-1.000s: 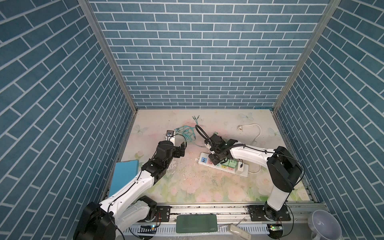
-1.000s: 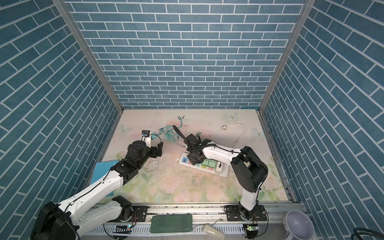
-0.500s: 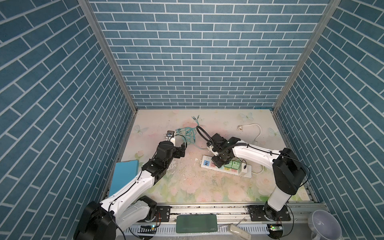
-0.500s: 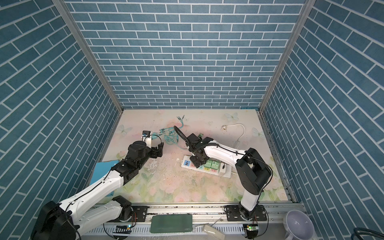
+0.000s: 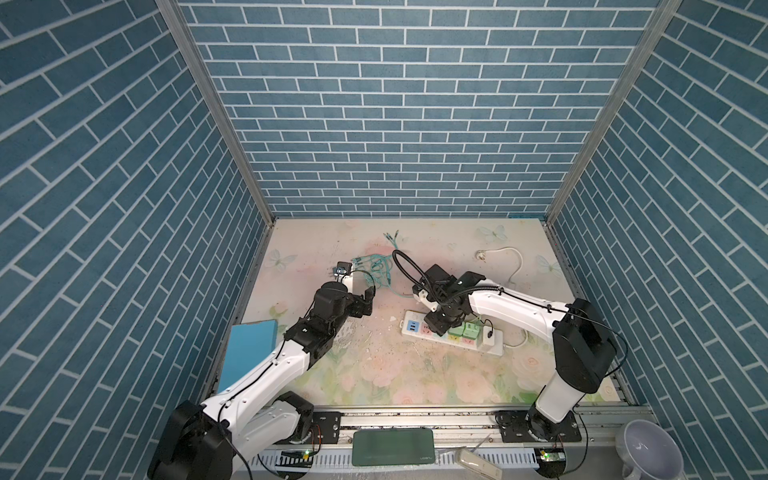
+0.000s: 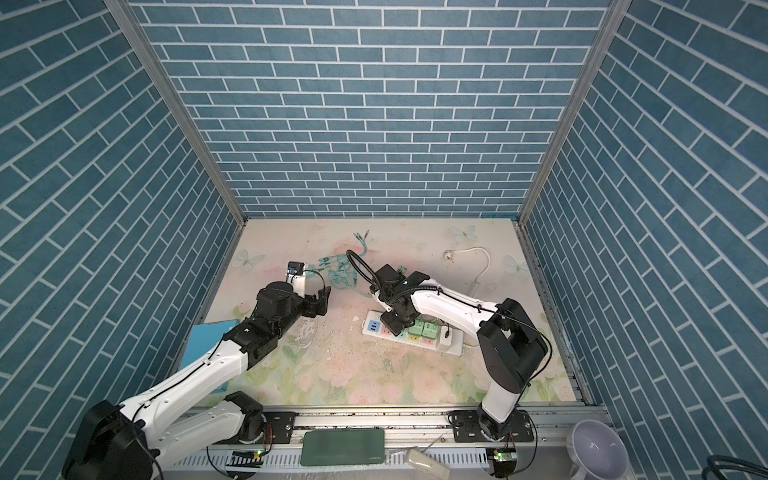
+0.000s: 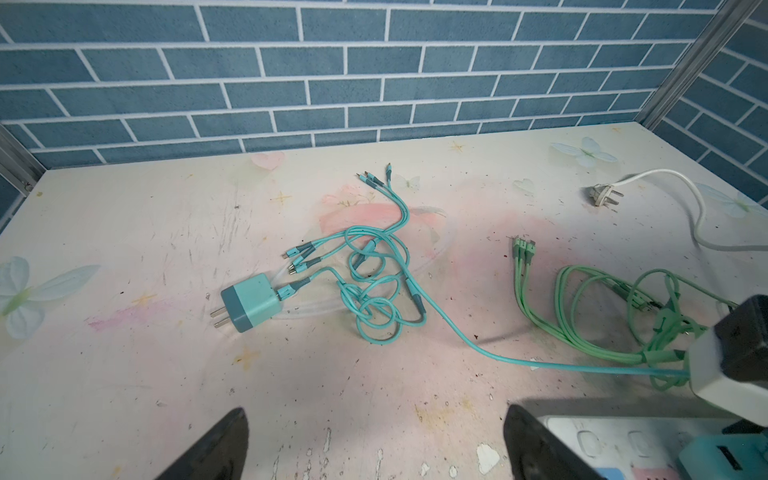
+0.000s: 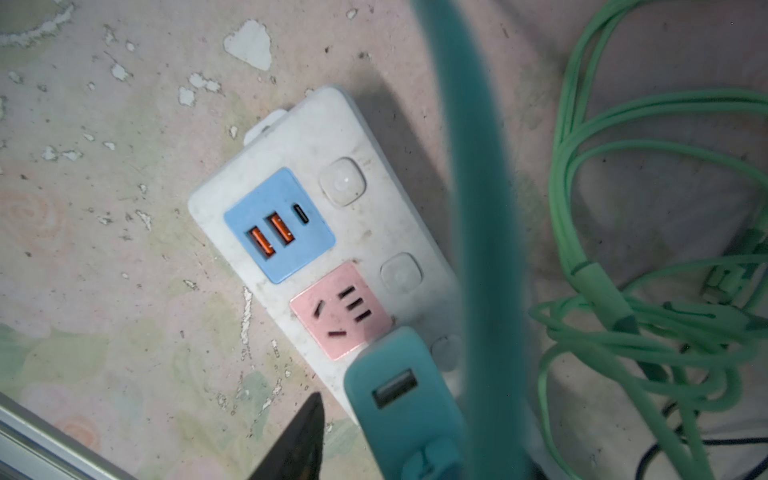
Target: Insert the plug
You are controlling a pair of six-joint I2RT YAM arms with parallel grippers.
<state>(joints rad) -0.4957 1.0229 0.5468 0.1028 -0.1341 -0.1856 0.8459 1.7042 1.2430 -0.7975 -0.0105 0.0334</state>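
Observation:
A white power strip [image 5: 492,347] [image 6: 451,347] [image 8: 374,137] lies right of the table's middle. A teal plug [image 8: 399,399] [image 7: 723,457] with a USB port stands in it, beside the free pink socket [image 8: 340,309]. My right gripper [image 5: 438,326] [image 6: 397,324] [image 8: 399,419] hovers open over this plug; one finger [image 8: 303,436] shows a gap to it, while a blurred teal cable hides the other. A second teal plug [image 7: 249,303] lies loose on the table with its tangled cable [image 5: 376,266]. My left gripper [image 5: 368,297] [image 6: 322,297] [image 7: 374,453] stands wide open and empty in front of it.
Green plugs [image 5: 465,331] sit further along the strip, and their green cables [image 7: 623,316] are heaped behind it. The strip's white cord plug [image 5: 482,255] lies at the back right. A blue box [image 5: 249,353] rests at the left edge. Brick walls enclose the table.
My right gripper's jaws have spread off the teal plug, and the right arm's elbow has swung a little to the right. The left arm has not moved.

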